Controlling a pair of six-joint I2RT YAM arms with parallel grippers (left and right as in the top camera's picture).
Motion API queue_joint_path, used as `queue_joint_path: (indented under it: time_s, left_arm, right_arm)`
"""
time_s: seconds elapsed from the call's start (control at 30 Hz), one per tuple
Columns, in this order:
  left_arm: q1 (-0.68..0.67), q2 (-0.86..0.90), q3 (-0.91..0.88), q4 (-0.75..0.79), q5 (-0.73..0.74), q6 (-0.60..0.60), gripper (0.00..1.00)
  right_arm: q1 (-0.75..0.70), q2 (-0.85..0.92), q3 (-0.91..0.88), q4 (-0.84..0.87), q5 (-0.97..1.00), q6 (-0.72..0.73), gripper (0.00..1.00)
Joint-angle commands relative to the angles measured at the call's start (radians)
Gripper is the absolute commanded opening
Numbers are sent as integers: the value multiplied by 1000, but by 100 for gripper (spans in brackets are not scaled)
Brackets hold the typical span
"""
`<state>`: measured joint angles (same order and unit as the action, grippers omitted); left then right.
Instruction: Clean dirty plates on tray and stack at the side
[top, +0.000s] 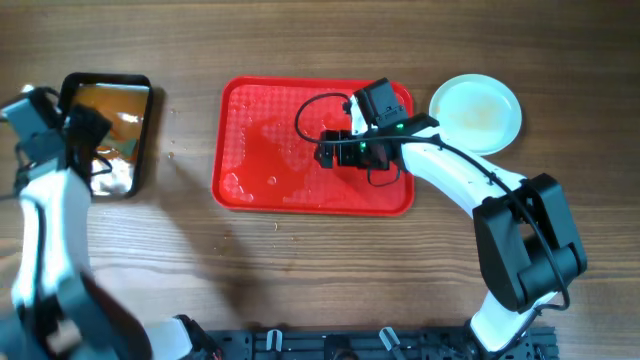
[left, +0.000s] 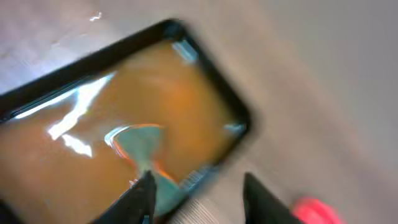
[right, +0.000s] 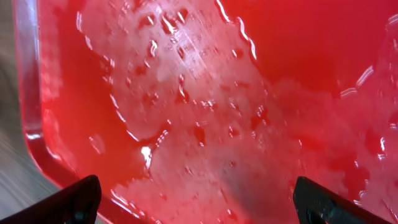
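Wide-open right gripper (right: 199, 205) hovers over red tray (right: 280, 50), left gripper (left: 199, 193) parted above black tray (left: 214, 84)

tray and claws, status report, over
Right claw open over wet tray, bare of plates. Left claw open at black tray. Plate beside tray. Nothing blocking.

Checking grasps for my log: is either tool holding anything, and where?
Nothing held: right tool open over the red tray, left tool open over the black tray.
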<state>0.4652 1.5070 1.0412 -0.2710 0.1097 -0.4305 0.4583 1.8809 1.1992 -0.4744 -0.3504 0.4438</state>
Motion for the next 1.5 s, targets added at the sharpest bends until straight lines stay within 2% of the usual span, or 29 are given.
queue_joint_path:
  time_s: [0.0,0.03,0.1,0.27,0.37,0.47,0.57,0.8,0.83,0.9,0.97,1.2,1.37,1.47]
  left_arm:
    - [3,-258,7,-147,309,4,53]
    - [2,-315,7,-212,354,4,100]
    - [2,-408,7,-333,365,4,100]
    - [2,-510,7,-500,364,4,100]
    - [2,-519,7,-520,364,4,100]
    - [2,-512,7,-520,364,4,100]
    - [2,-500,7,-520,364,4,100]
    - [2,-491,7,-520,364,4,100]
    - [2,-491,7,-520,364,4,100]
    - [2,-491,7,-520,364,4,100]
    - [2,-491,7,-520,364,4,100]
    - [2,-491,7,-520,364,4,100]
    - [2,-491,7,-520,364,4,100]
    - [2,-491,7,-520,364,4,100]
  right_arm:
    - [-5,-97,27,-38,67,-11,100]
    - [-5,-142,27,-63,92,14,100]
    - [-4,-282,26,-115,112,34,100]
    - [40,-592,23,-255,218,64,99]
    - [110,-752,-4,-427,309,82,99]
    - [151,-837,-53,-528,353,80,100]
    - [151,-858,-77,-587,354,80,100]
    - [151,-808,-79,-600,349,81,100]
    - [151,-793,-79,-604,303,89,100]
    - [151,-776,-79,-616,265,66,100]
    - [151,-771,-79,-636,306,32,100]
    - [148,-796,-118,-610,376,20,100]
    - [51,-987,-340,-396,359,-22,100]
    - [-103,-1169,-531,-165,229,-167,100]
